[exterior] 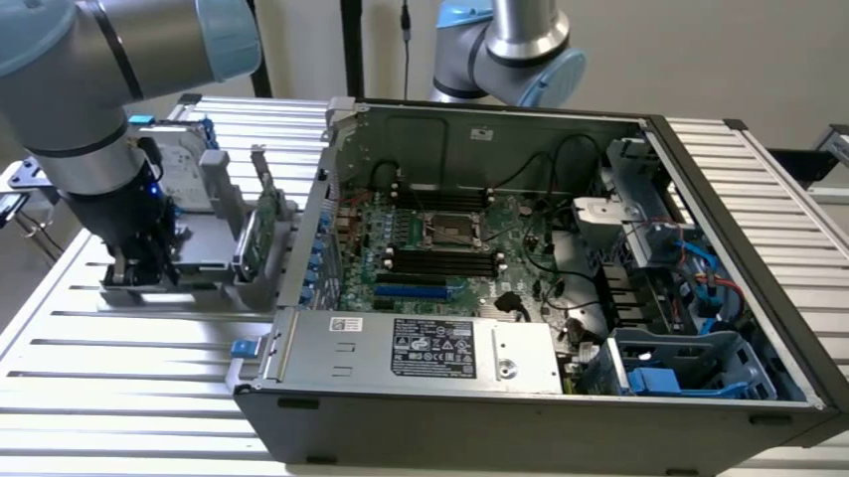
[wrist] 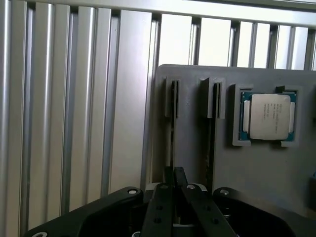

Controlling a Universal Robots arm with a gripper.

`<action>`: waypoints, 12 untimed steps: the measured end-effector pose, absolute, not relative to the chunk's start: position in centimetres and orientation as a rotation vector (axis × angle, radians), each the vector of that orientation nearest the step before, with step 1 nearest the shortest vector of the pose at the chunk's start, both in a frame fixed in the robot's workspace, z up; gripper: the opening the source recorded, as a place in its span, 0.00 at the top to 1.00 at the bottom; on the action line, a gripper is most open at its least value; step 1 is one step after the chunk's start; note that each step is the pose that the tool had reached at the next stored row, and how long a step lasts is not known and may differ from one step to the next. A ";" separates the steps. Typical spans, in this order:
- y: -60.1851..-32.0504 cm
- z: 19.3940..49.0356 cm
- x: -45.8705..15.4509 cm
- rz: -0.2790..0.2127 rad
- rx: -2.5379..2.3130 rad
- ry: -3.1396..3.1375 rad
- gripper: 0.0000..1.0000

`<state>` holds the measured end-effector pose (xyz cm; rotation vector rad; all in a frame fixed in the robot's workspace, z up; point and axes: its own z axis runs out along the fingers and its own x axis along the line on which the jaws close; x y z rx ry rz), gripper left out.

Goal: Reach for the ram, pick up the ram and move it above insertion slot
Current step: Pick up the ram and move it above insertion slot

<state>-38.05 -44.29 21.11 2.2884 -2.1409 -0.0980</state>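
at the exterior view's left your gripper is down on the grey parts holder on the slatted counter, jaws pinched shut on the ram, which stands on edge in a holder slot. a processor lies in a pocket nearby; further to that view's right you see the green expansion card, then the open computer case.

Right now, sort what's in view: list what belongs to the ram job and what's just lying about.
Job: gripper; ram, edge-on in the grey holder; motherboard memory slots.
Lying about: processor; green expansion card; power supply; drive cage.
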 end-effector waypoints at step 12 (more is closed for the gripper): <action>-44.3 24.4 -37.9 -0.122 2.282 -2.141 0.87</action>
